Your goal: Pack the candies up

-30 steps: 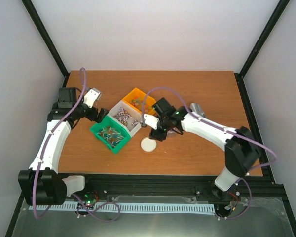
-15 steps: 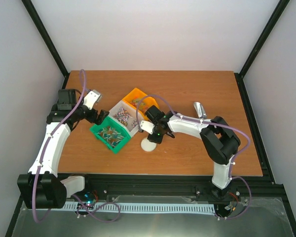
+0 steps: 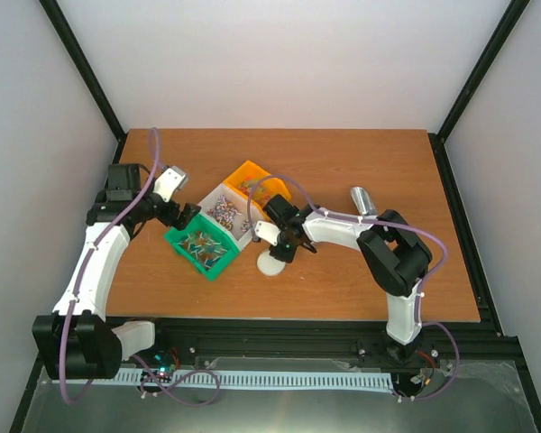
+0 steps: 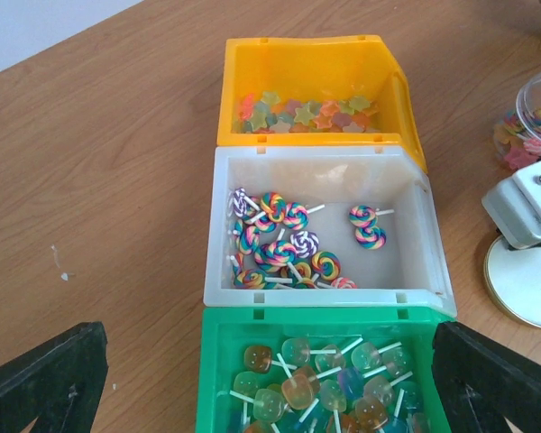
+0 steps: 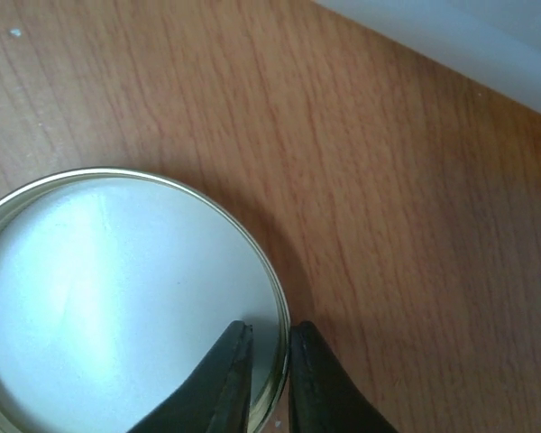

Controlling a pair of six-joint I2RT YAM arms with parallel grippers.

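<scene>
Just beside the white bin (image 4: 406,262), the right gripper (image 5: 269,332) pinches the lid (image 5: 117,289) by its rim; it is probably best lifted level. The left gripper (image 4: 270,370) is spread wide.

Left gripper (image 4: 270,383) wide open; right gripper (image 5: 269,343) pinched nearly closed.

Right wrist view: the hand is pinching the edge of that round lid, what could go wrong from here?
The right hand grips the lid only at its thin rim, with just the fingertips, so the lid may slip or tip out when lifted. The lid lies flat on the table close beside the white bin, so a sideways swing could perhaps bump that bin.
</scene>
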